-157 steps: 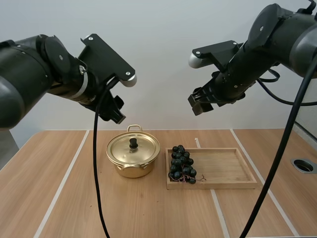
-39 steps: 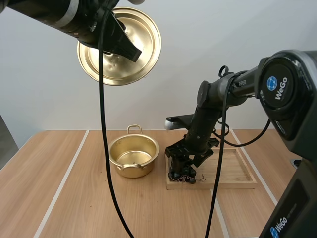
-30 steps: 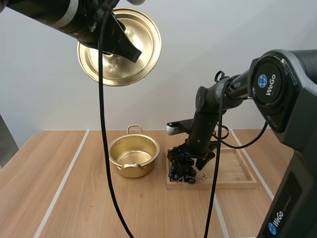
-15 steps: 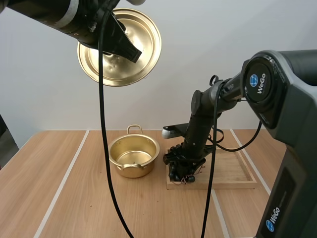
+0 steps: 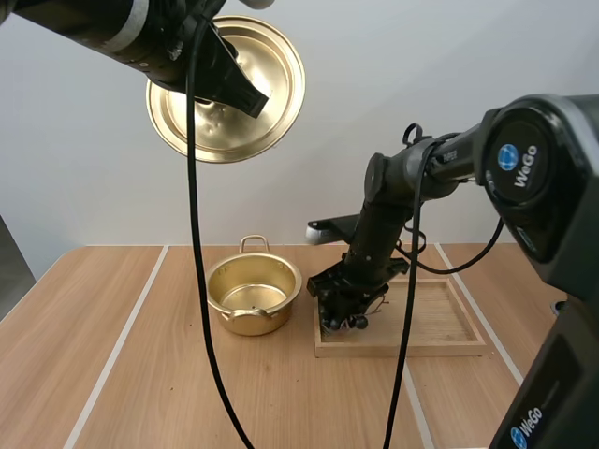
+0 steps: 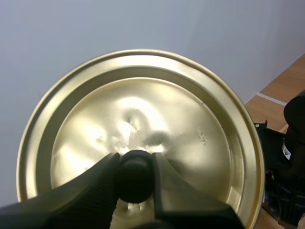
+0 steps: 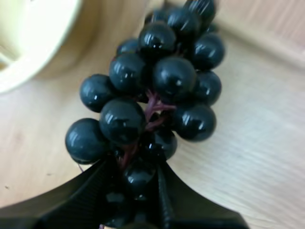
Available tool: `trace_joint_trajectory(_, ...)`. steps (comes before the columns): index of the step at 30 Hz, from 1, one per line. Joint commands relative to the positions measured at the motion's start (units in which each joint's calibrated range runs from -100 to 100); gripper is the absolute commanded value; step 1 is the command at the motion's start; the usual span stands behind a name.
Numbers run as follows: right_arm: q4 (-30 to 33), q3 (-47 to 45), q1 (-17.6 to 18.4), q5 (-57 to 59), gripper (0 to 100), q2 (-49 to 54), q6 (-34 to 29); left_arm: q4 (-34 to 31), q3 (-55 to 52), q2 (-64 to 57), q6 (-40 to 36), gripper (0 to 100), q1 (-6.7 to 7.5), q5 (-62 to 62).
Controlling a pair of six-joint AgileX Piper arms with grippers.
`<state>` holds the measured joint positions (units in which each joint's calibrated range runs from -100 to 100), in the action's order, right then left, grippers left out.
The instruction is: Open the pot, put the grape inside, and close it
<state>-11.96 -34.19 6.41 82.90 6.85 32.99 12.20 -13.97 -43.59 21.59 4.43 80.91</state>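
Lifted slightly from half a second ago, the right gripper (image 7: pixel 136 179) pinches the bunch of grapes (image 7: pixel 157 95) between its fingers, just beside the open pot (image 5: pixel 253 297), at the wooden tray's (image 5: pixel 440 327) nearest end. High above the pot, the left gripper (image 6: pixel 135 167) clamps the knob (image 6: pixel 136 179) of the tilted lid (image 6: pixel 190 119).

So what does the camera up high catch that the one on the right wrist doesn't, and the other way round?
From up high: the left gripper holding the lid in the air. From the right wrist: the right gripper pinching the grapes, their purple stem plain between the berries. In both: those grapes, the wooden tray and the pot.
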Motion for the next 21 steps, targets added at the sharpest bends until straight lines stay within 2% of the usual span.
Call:
trace_joint_trajectory(1,0.23,1.70,0.02,1.80,0,4.45,0.15,0.75,0.60,-0.37,-0.63,0,0.24,-1.42)
trace_joint_trajectory(12,1.03,10.86,0.02,12.00,0,12.59,1.74,0.75,6.99,-1.15,-3.21,0,0.24,-1.42)
trace_joint_trajectory(19,-6.82,14.92,0.33,13.53,0,12.40,6.59,1.21,12.54,-4.20,-4.35,0,0.24,-1.42)
trace_joint_trajectory(21,-6.94,15.35,1.28,13.96,0,11.50,6.59,1.21,13.60,-5.19,-4.82,0,0.24,-1.42)
